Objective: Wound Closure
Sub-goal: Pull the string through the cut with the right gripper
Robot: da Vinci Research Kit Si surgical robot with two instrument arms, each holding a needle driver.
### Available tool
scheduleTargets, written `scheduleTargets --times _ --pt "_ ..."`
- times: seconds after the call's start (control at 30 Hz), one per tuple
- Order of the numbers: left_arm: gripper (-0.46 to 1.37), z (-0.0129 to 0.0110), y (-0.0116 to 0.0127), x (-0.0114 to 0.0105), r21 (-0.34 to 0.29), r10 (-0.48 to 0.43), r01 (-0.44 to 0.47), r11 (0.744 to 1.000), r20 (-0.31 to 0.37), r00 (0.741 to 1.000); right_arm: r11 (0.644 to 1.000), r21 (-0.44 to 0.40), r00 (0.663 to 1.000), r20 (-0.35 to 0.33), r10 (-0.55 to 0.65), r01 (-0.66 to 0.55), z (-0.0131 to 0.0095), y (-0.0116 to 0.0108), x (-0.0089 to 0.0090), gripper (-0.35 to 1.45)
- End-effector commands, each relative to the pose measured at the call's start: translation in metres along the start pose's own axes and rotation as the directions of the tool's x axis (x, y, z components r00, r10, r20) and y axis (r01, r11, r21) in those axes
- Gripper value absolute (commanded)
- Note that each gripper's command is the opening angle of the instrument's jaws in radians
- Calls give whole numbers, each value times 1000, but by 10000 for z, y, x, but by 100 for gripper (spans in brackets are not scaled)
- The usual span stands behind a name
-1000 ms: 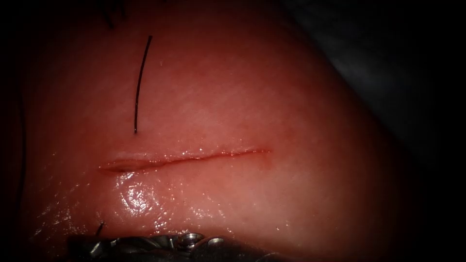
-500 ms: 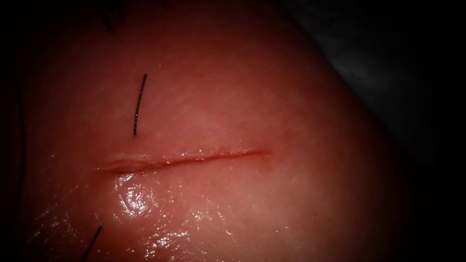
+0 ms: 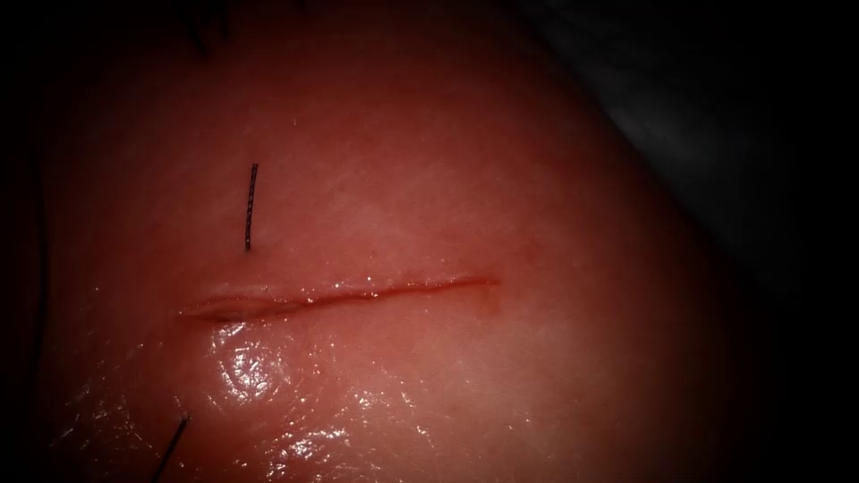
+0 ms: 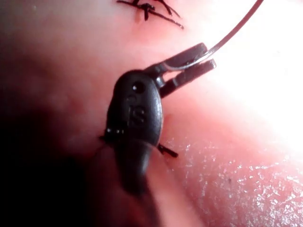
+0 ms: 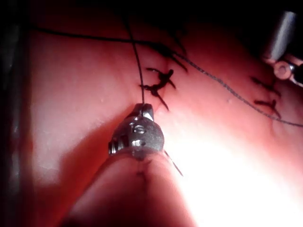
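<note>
- Thread tail [image 3: 250, 206] on far side of the cut [image 3: 340, 292], twd its left end: a sec ago a long strand running well up the tissue [image 3: 537, 224], now a short stub. Entry pt unchanged, so slack is going down through the bite.
- Near strand [image 3: 170, 447], near side, far left: a bit more of it shows than 1 s ago.
- Tool metal that sat at near edge of endoscope view 1 s ago has gone from there.
- L tool [image 4: 208, 56]: jaws pressed together on the needle [image 4: 232, 28], gripped near one end as far as shows; needle clear of tissue.
- R tool [image 5: 146, 108]: jaws pinched on thread [image 5: 136, 66], just beside an old knot [image 5: 158, 85].
- Meaning, my read: pull-through nearly spent, little tail left. Cut itself unclosed along the length in view.
</note>
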State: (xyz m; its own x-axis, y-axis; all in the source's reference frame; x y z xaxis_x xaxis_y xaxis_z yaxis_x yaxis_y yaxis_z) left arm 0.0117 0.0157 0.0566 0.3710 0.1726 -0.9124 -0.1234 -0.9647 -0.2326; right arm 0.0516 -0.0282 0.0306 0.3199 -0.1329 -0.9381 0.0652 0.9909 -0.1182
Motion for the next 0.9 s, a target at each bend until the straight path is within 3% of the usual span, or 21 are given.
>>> scheduleTargets --times 0.03,0.4,0.43,0.47,0.5,0.57,0.63,0.9 --pt "-35 0 0 0 -12 0 0 1000 0 1000 1000 -5 1000 -3 -2 2 -1 -2 2 -35" --pt "-35 1 0 0 -12 0 0 1000 0 1000 1000 -11 1000 -1 0 0 0 1 0 -34" --pt "-35 1 0 0 -11 0 0 1000 0 1000 1000 -20 1000 4 7 -7 0 1 0 0" --pt "-35 1 0 0 -11 0 0 1000 0 1000 999 -45 1000 18 9 -8 0 2 -1 54" --pt "-35 1 0 0 -11 0 0 1000 0 1000 997 -76 1000 26 12 -9 0 3 -2 92" --pt "-35 1 0 0 -11 0 0 1000 0 1000 994 -113 1000 14 12 -11 0 5 -4 121" --pt "-35 1 0 0 -11 0 0 1000 0 1000 991 -137 1000 3 12 -11 -1 7 -6 131" --pt "-35 1 1 0 -11 0 0 1000 0 1000 990 -141 1000 11 17 -15 -4 11 -7 132"
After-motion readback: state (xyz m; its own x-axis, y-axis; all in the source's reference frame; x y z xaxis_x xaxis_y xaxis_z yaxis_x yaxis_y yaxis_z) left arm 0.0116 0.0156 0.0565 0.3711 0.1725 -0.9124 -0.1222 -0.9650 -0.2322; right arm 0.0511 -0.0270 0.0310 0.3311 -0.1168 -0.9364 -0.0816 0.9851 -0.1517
